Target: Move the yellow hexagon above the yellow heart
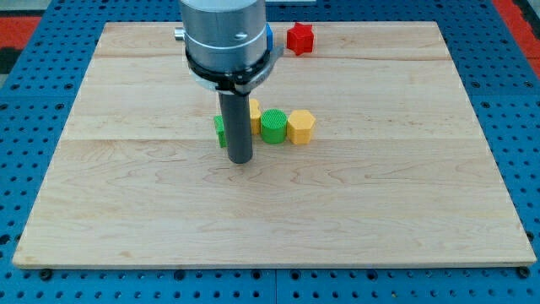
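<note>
Tool is a bare rod, nothing pinched; my tip [240, 159] sits mid-tabletop [405, 219], well left of yellow hexagon [300, 126]. Yellow heart [254, 112] mostly hidden. Push not started.

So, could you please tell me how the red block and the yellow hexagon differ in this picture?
The red block sits alone near the board's top edge; the yellow hexagon sits mid-board, against a green round block. The red block has a jagged outline; the yellow hexagon has flat sides. My tip is nearer the yellow hexagon than the red block. Both look similar in size.
</note>
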{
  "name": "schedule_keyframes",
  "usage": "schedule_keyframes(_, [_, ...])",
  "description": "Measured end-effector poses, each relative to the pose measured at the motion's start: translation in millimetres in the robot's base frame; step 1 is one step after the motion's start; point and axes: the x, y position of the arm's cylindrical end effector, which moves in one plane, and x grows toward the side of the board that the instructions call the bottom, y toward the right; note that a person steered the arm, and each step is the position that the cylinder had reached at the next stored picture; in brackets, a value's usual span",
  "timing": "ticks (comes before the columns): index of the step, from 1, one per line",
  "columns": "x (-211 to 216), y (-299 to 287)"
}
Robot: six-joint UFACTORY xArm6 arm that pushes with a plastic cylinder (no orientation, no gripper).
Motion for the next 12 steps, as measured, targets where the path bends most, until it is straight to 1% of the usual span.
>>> schedule_keyframes(1, [4,52])
schedule_keyframes(2, [-33,59])
schedule_keyframes(3, [-30,83])
schedule_keyframes(4, [-38,150])
schedule_keyframes(5, [-45,167])
schedule_keyframes(6, [-36,172])
schedule_keyframes(7, [-35,142])
schedule_keyframes(8, [-55,141])
schedule_keyframes(11, [-75,49])
schedule_keyframes(12, [-92,10])
